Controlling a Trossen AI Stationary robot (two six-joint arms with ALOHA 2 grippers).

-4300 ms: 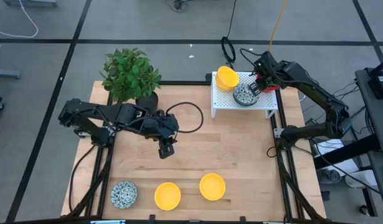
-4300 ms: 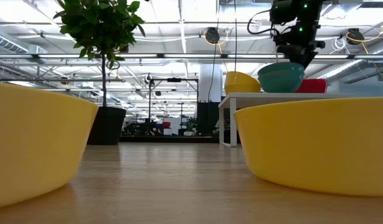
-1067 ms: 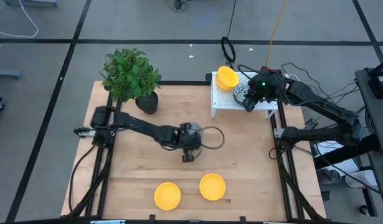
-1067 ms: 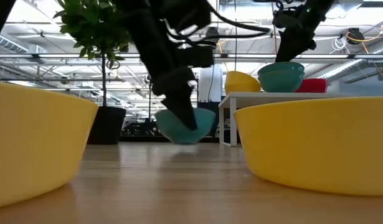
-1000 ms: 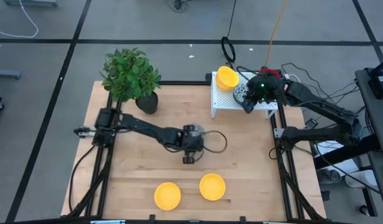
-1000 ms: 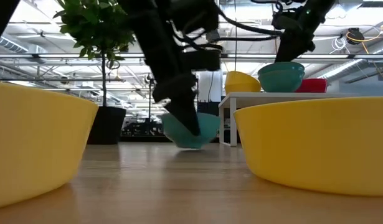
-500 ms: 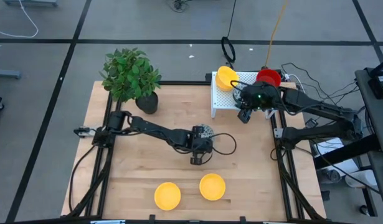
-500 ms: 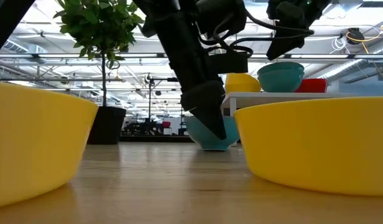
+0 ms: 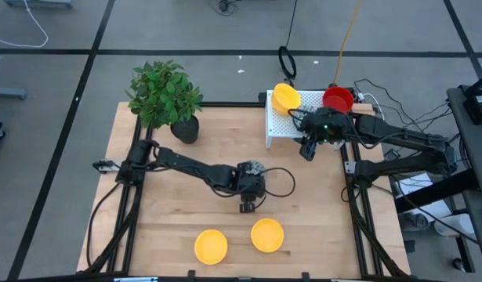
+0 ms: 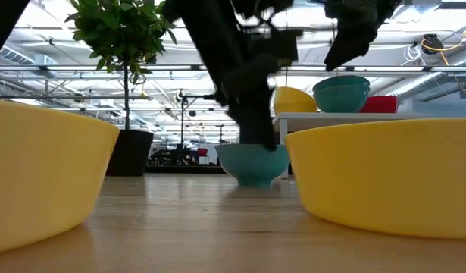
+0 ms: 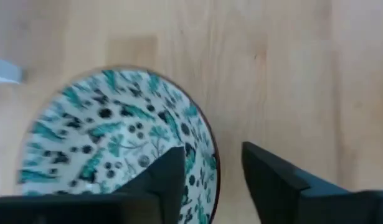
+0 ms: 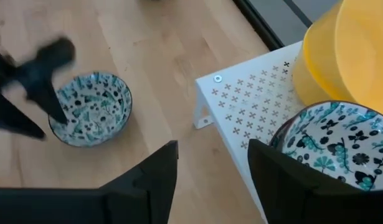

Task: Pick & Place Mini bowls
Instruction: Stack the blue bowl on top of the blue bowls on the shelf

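Note:
A white bowl with a dark speckled pattern stands upright on its base on the table, right of the middle. My left gripper is open above it, pointing down, with its fingers on either side of the rim. My right gripper is open and empty, hovering just off the near edge of the white rack. A yellow bowl, a red bowl and another speckled bowl sit on the rack. Two yellow bowls rest near the table's near edge. My left gripper comes at the speckled bowl from above. One finger is inside the bowl and the other outside, with the rim in the gap between them. I cannot tell whether either finger touches it. The bowl stands on the table.
A dark pot with a green leafy plant stands at the table's far left corner. The rack takes up the far right corner. Bare wood lies left of the speckled bowl and between it and the two near yellow bowls.
My left gripper carried the speckled bowl toward the table's right edge and down. The bowl was lifted and tilted, and now stands upright on the table. My right gripper drew off the rack toward the near edge, uncovering the red bowl.

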